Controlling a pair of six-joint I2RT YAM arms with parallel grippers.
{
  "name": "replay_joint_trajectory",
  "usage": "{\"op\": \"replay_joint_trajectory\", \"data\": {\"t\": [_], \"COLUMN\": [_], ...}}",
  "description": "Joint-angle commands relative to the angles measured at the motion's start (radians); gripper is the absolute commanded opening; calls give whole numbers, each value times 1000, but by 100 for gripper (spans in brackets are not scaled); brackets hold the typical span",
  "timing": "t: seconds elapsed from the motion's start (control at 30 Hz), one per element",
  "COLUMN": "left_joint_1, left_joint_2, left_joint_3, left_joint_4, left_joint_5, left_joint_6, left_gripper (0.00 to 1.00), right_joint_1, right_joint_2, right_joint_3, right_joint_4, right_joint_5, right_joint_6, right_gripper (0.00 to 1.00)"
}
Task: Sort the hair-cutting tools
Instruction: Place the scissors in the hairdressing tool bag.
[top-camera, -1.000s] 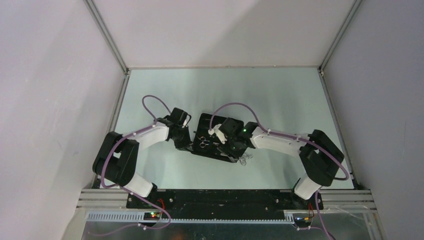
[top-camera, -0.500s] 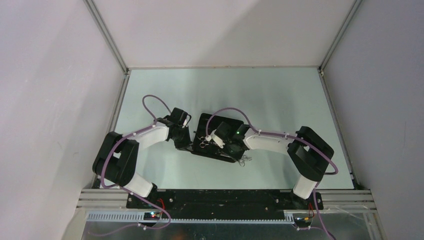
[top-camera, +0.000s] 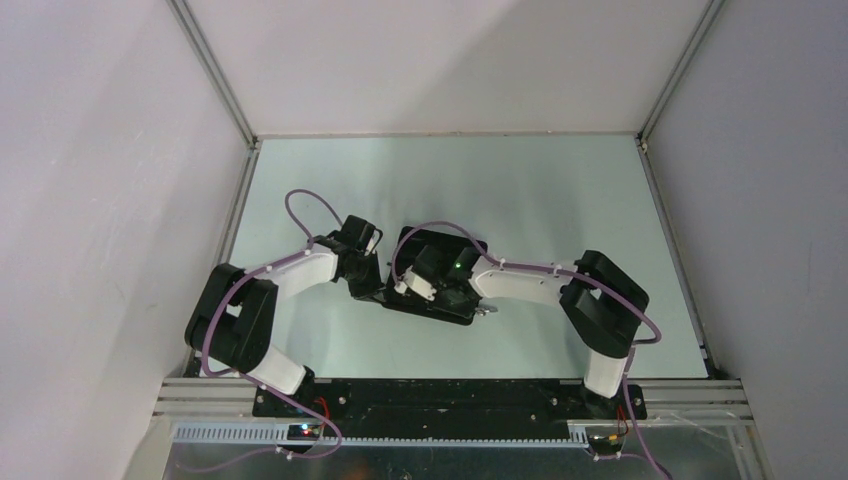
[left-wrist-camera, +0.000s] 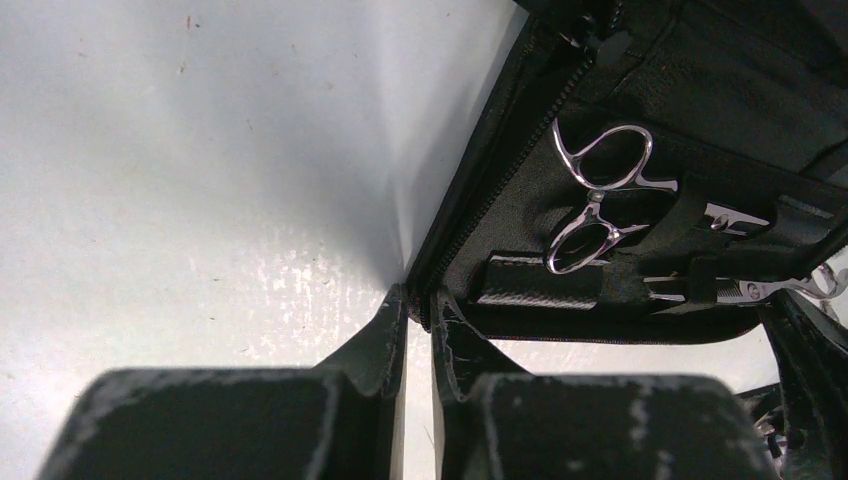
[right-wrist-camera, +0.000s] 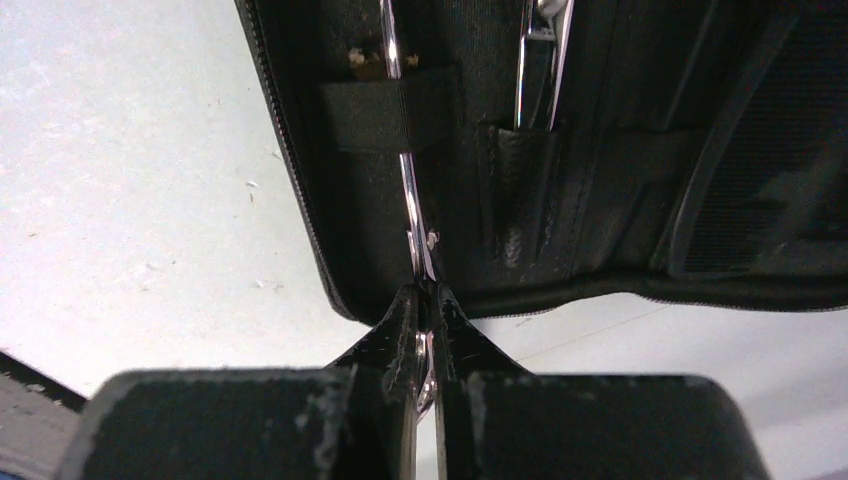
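A black fabric case lies open mid-table. One pair of silver scissors with ring handles sits under an elastic strap inside it. A second pair runs under another strap to the case's edge, where my right gripper is shut on its silver metal. A further silver tool stands in a pocket beside it. My left gripper is shut on the case's zipped edge at its left corner. In the top view the left gripper is at the case's left side and the right gripper is over the case.
The pale table is walled by a metal frame with white panels at the back and both sides. The arm bases sit on the black rail at the near edge.
My right arm has swung left over the case and its jaws have closed on the scissors. The left gripper has stayed on the case's edge.
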Motion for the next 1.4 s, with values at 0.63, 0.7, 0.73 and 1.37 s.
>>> {"op": "replay_joint_trajectory", "data": {"t": [0.63, 0.7, 0.73, 1.37], "left_joint_1": [-3, -4, -4, -3], "left_joint_2": [-4, -6, -4, 2], "left_joint_3": [-20, -19, -19, -19], "left_joint_4": [-18, -19, -19, -16], "left_joint_5": [-33, -32, -32, -19], "left_joint_6": [45, 46, 46, 44], "left_gripper": [1, 0, 1, 1], "right_joint_1": [-80, -119, -133, -163], "right_joint_2": [-77, -96, -100, 5], "right_joint_3": [40, 39, 38, 6], "right_joint_4": [12, 14, 14, 32], "right_joint_5": [-193, -223, -231, -321], "right_joint_6": [-3, 0, 0, 19], "right_gripper": [57, 55, 55, 44]}}
